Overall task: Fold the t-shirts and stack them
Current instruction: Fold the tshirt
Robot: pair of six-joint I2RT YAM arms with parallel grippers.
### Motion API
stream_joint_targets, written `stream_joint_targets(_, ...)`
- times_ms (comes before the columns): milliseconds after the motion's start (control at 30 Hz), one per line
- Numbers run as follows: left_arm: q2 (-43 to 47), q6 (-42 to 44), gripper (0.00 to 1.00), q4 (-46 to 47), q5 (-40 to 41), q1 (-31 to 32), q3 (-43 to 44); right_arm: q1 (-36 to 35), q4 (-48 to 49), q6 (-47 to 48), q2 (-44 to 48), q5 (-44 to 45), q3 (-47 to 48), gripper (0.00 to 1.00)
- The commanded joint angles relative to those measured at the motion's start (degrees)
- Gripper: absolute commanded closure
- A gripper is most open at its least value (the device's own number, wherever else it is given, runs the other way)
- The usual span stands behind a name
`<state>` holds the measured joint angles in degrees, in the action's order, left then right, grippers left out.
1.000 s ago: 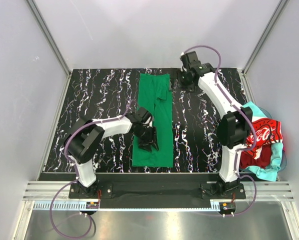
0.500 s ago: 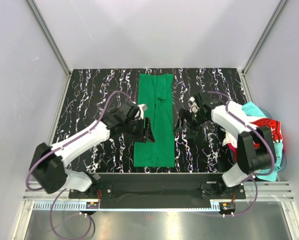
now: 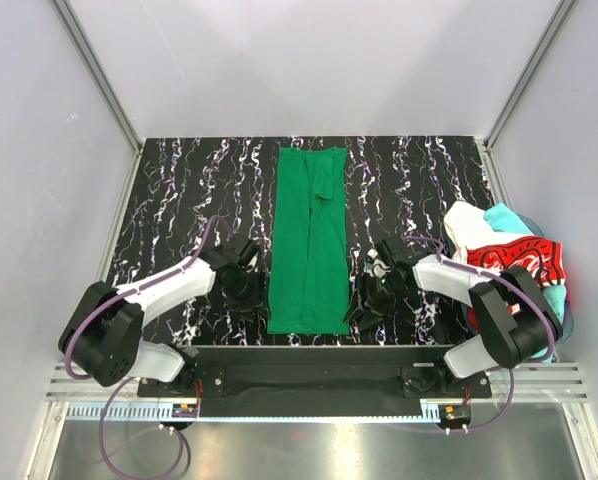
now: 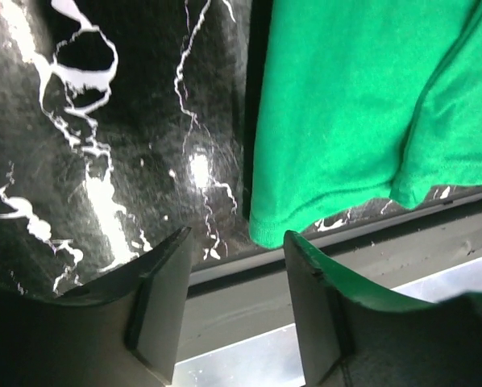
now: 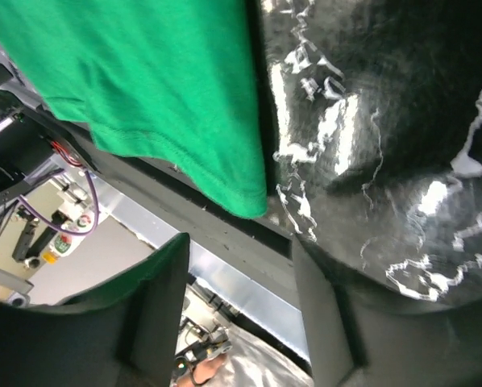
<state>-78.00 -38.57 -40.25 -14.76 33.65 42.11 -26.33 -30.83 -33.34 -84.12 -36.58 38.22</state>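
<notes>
**Top external: green shirt lies in a long strip, both arms at its near hem**

Top external shows the green t-shirt (image 3: 307,240) flat in the middle of the black marbled surface (image 3: 179,190). It is folded into a narrow strip running from the far edge to the near edge. The left fingers (image 3: 247,293) sit just beside its near-left corner and the right fingers (image 3: 365,312) just beside its near-right corner. Both pairs are spread apart and grasp nothing; each wrist view shows bare surface and rail in the gap. The red t-shirt (image 3: 524,265), the turquoise t-shirt (image 3: 506,218) and the white t-shirt (image 3: 466,222) lie heaped at the right edge, well apart from the green one.

The likely next step is pinching both hem corners to fold the strip away from the arms. The fingers could clench short of the cloth and catch nothing. They could also take only the upper layer, letting the tucked side spill open. Uneven lifting by the two arms would skew the fold.

Only the wrist views show the spread of the fingers, the layered cloth and the hem lying right at the surface's near edge. Only the top view shows the shirt's full length and the heap.
</notes>
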Motion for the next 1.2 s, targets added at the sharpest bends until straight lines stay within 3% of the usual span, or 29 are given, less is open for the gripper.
stream_joint_targets(0, -0.75, 0.86, 0.45, 4.46, -1.40, -0.78, -2.11, -1.35, 6.22, -4.00, -1.84, -2.62, -1.74, 0.47)
stream_joint_targets(633, -0.31, -1.25, 0.41, 12.12, -6.94, -1.83, -7.65, -2.77, 12.28, -5.94, -6.32, -0.43, -4.81, 0.52)
stream_joint_targets(833, -1.81, -1.77, 0.43, 13.79, -8.87, -1.83, -9.85, -2.94, 13.51, -6.56, -7.03, -0.25, -5.52, 0.61)
stream_joint_targets(933, -1.28, -2.56, 0.51, 15.20, -9.93, -1.83, -11.43, -3.03, 14.30, -7.35, -7.11, -0.34, -6.40, 0.69)
stream_joint_targets(967, -1.28, -3.00, 0.59, 15.64, -10.11, -1.83, -12.39, -3.03, 14.91, -7.70, -7.03, -0.42, -6.66, 0.74)
stream_joint_targets(1033, -1.89, -3.18, 0.69, 16.69, -11.68, -1.92, -13.19, -3.03, 15.36, -8.05, -7.03, -0.51, -7.54, 0.94)
stream_joint_targets(1067, -2.85, -3.18, 0.83, 17.91, -12.30, -2.09, -13.89, -3.03, 16.06, -8.31, -6.94, -0.69, -7.89, 0.99)
stream_joint_targets(1133, -3.48, -3.44, 0.98, 19.32, -13.01, -2.18, -14.68, -3.03, 16.41, -8.49, -7.03, -0.78, -8.94, 1.00)
stream_joint_targets(1167, -3.48, -3.97, 1.00, 19.59, -13.10, -2.18, -15.56, -3.03, 16.59, -8.58, -6.85, -0.95, -9.21, 1.00)
